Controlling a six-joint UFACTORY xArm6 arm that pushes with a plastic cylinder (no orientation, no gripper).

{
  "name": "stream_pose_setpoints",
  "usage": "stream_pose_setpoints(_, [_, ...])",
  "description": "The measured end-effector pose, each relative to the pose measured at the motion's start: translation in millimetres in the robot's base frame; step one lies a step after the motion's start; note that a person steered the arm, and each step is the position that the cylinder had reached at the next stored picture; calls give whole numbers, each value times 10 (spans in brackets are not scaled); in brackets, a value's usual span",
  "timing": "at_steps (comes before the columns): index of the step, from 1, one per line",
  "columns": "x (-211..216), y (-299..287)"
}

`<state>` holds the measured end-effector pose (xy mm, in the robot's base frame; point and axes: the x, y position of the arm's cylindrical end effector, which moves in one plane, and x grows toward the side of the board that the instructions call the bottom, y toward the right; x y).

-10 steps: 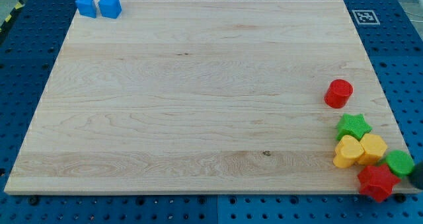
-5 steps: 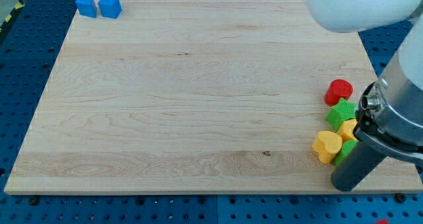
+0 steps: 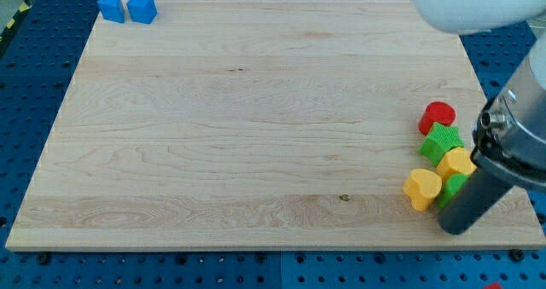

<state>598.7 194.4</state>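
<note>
Rightward now, my tip (image 3: 459,227) touches green block (image 3: 453,187).

green block (image 3: 453,187) half behind rod (image 3: 479,195)

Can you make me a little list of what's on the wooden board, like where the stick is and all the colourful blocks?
board: wooden board on a blue pegboard
tip: my tip near the view's bottom right, beside the green block
cluster at view's right: red cylinder, green star, yellow block, yellow heart, green block
far corner, view's top left: two blue blocks side by side
marker: black-and-white tag at the view's top right, hidden by the arm
</note>
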Motion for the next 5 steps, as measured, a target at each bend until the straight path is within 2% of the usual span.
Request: stream_pose_setpoints(5, [-2038,0])
